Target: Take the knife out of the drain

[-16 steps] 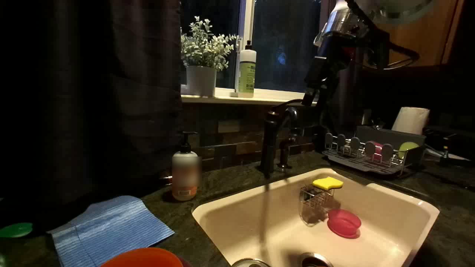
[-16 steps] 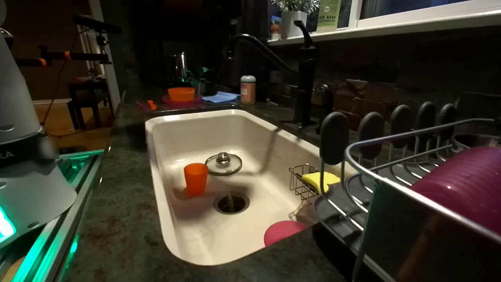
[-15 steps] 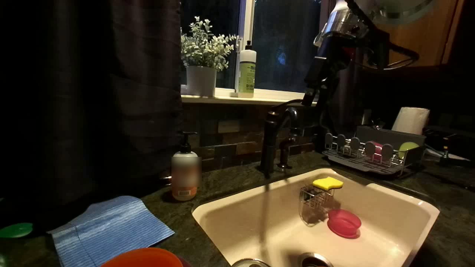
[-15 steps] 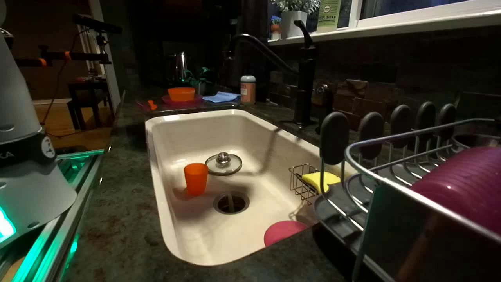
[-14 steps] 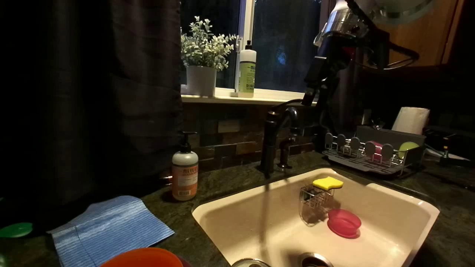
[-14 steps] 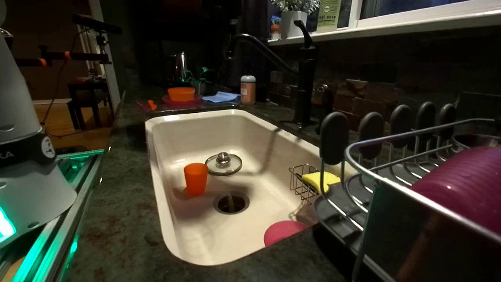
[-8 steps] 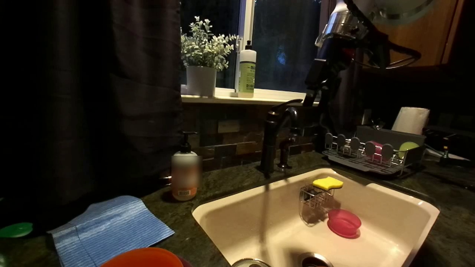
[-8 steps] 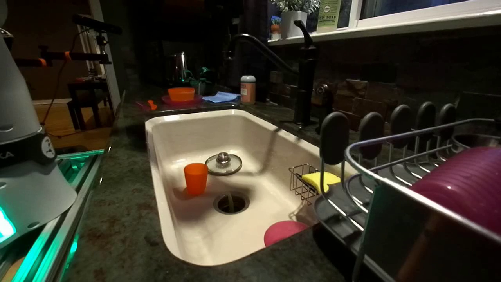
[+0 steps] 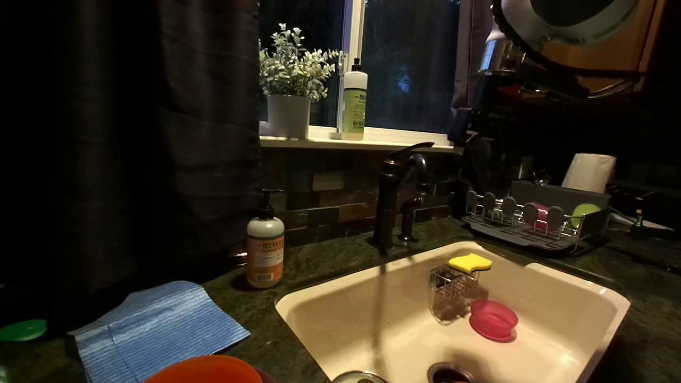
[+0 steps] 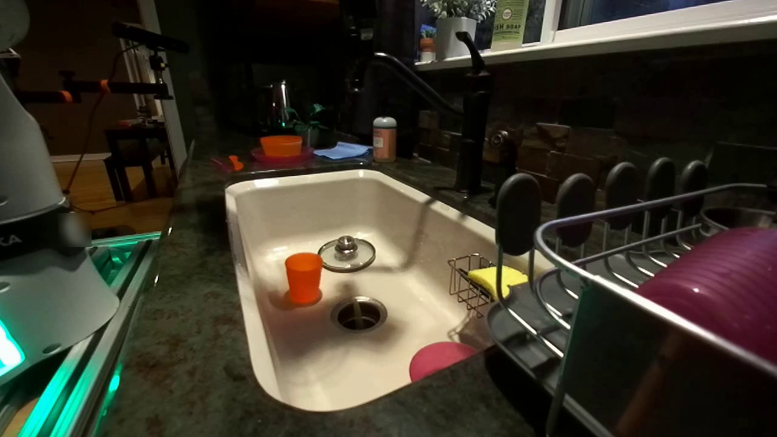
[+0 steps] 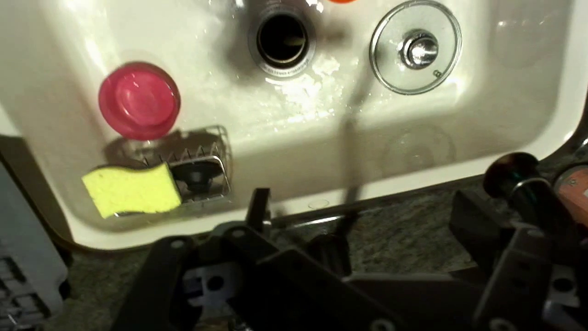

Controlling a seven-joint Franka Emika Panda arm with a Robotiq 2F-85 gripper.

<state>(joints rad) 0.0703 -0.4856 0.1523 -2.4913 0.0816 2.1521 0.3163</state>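
The drain (image 10: 359, 329) is a dark round hole with a metal rim in the sink floor; it also shows in the wrist view (image 11: 281, 71). A thin, pale greenish strip, likely the knife (image 10: 358, 313), stands in it; its end shows in the wrist view (image 11: 294, 41), and its lower part is hidden in the dark hole. My gripper (image 11: 360, 204) is open, with nothing between its fingers. It is high above the back edge of the sink near the faucet, off to the side of the drain. In an exterior view the dark gripper's fingers cannot be made out.
The faucet (image 10: 473, 133) rises behind the sink (image 10: 246, 315). An orange cup (image 10: 303, 277), glass lid (image 11: 415, 48) and pink bowl (image 11: 139, 100) are in the sink. A wire caddy (image 11: 220, 177) holds a yellow sponge (image 11: 133, 189). A dish rack (image 9: 532, 213) stands beside.
My arm has shifted to the right and away from the window in an exterior view, its upper part showing larger. The shadow over the drain and cup has shifted. The objects have not moved.
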